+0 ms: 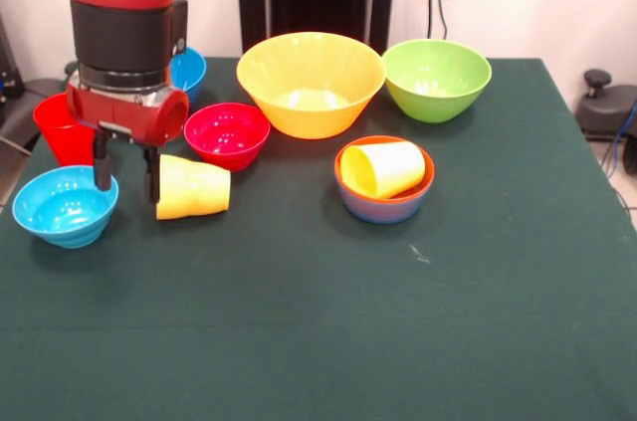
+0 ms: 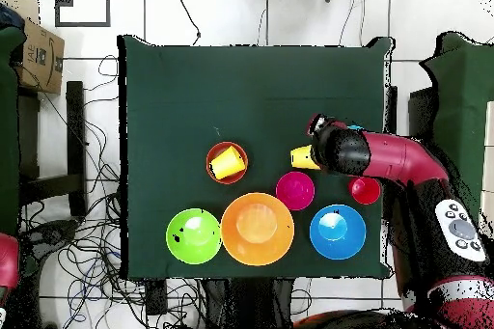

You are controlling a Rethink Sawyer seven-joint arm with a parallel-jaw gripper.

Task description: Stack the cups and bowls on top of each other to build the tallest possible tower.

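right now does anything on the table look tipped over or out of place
Two cups lie on their sides. One yellow cup is tipped over on the table between the crimson bowl and the light-blue bowl, right beside the open gripper. Another yellow cup lies sideways inside the orange-red bowl. Nothing looks spilled or broken.

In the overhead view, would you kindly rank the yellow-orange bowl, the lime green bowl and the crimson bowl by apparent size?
1. yellow-orange bowl, largest
2. lime green bowl
3. crimson bowl, smallest
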